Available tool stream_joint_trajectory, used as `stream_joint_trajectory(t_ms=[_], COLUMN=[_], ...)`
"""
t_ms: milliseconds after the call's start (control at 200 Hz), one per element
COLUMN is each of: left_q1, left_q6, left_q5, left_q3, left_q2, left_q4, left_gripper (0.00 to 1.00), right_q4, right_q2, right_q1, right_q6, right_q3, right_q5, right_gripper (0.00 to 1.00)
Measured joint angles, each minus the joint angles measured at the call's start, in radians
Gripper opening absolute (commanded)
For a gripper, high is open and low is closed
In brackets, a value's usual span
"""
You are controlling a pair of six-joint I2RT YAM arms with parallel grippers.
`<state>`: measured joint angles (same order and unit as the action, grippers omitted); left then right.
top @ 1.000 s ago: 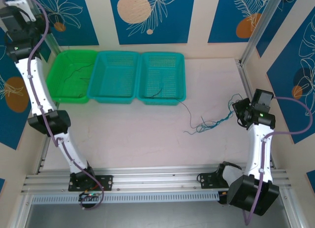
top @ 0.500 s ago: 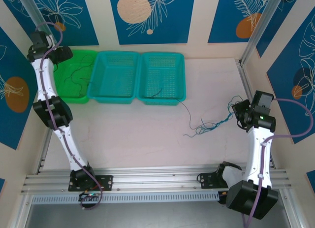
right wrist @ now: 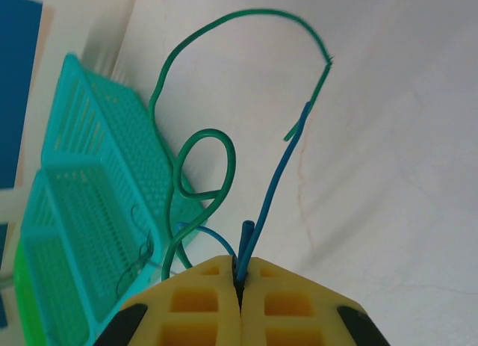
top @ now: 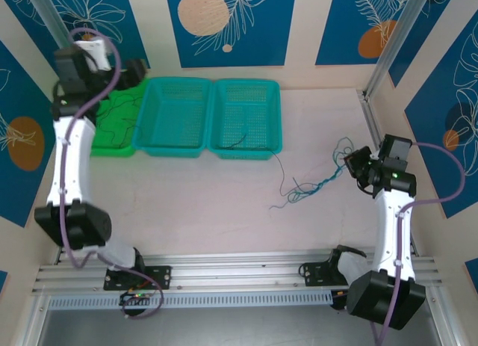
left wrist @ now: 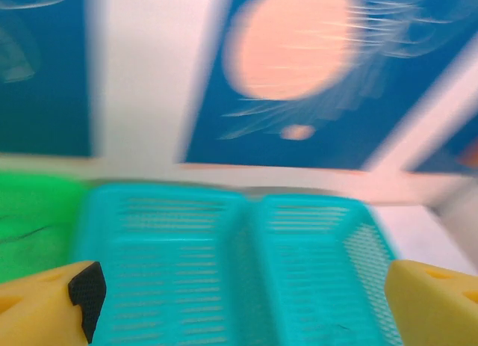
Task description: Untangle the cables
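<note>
Hair-thin blue, teal-green and dark cables lay knotted on the pale desk beside the right hand, whose yellow fingers were pressed together on a blue strand. The left hand gaped wide, holding nothing, by the green plastic basket.

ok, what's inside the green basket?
Thin dark cables lie on the floor of the green basket. The left arm covers its far-left part, so anything lying there is hidden.

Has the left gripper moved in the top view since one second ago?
Yes. The left gripper has swung right, from beyond the left edge of the green basket to over its far right corner.
</note>
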<state>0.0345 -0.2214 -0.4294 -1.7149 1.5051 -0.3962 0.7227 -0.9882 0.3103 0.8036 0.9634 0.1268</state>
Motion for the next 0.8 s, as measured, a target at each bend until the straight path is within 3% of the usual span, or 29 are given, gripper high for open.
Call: stream_joint_trajectory(t_ms=[170, 270, 355, 480, 575, 720, 800], left_q1=[-0.388, -0.588, -0.701, -0.789, -0.805, -0.812, -0.815], left_q6=[0.153, 0.281, 0.363, 0.413, 0.365, 0.217, 0.156], left_q5=[-0.089, -0.125, -0.148, -0.170, -0.217, -0.322, -0.382], left_q3=[0.352, 0.495, 0.555, 0.581, 0.579, 0.447, 0.352], left_q2=[-0.221, -0.243, -0.200, -0.100, -0.017, 0.154, 0.244], left_q4=[0.217, 0.286, 0.311, 0.374, 0.468, 0.529, 0.543], left_gripper=[0.97, 0.96, 0.95, 0.94, 0.90, 0.68, 0.64], right_q4=[0.015, 0.028, 0.031, 0.031, 0.029, 0.023, 0.023], right_q2=[-0.016, -0.014, 0.000, 0.033, 0.057, 0.078, 0.080], right_q1=[-0.046, -0.074, -0.102, -0.154, -0.204, -0.267, -0.286], right_q6=[-0.049, -0.075, -0.094, -0.120, -0.142, -0.171, -0.177], right_q3=[0.076, 0.132, 0.165, 0.188, 0.203, 0.215, 0.216], right_q5=[0.048, 0.060, 0.070, 0.093, 0.108, 0.123, 0.128], right_gripper=[0.00, 0.00, 0.00, 0.00, 0.00, 0.00, 0.00])
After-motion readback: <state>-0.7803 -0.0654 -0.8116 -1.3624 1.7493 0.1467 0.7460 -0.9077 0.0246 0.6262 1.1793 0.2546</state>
